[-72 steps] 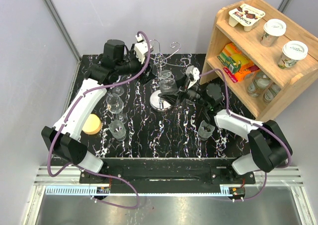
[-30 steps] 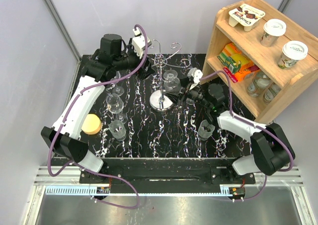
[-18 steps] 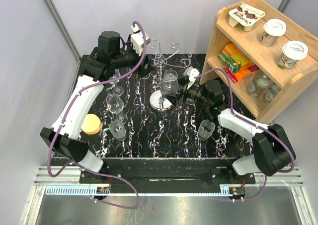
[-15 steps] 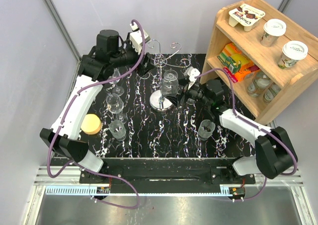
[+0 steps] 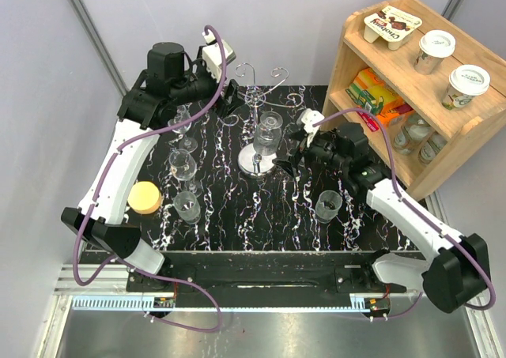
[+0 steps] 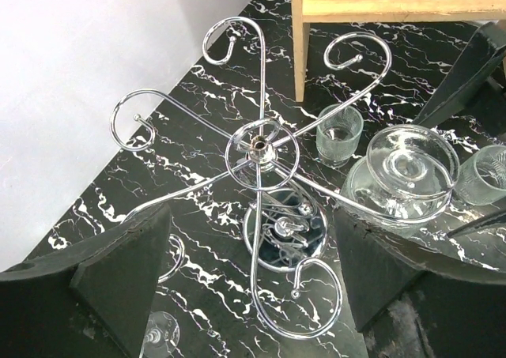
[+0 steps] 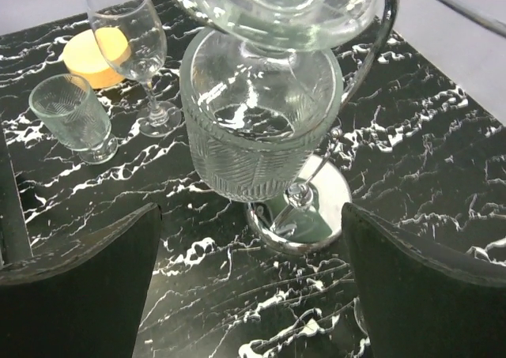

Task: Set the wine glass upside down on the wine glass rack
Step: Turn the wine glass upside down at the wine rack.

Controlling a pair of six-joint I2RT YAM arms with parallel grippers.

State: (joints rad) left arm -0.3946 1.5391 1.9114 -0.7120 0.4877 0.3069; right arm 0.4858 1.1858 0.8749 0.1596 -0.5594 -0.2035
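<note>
— Where is the wine glass point(image 5: 267, 133) seen?
— It is hung upside down from a curled arm of the chrome wine glass rack point(image 5: 255, 163), beside the post, above the tabletop point(image 5: 237, 208).
— And the jaws?
— The right jaws are spread wide near the bowl, with nothing held. The left jaws are opened above the rack, empty.

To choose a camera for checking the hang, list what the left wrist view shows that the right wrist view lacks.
Left wrist only: the curled arm tops of the shiny chrome wire rack and the wooden shelf's post. Right wrist only: the round orange disc. Both: the clear wine glass hung upside down, the rack's mirror disc base, the black marbled tabletop.
</note>
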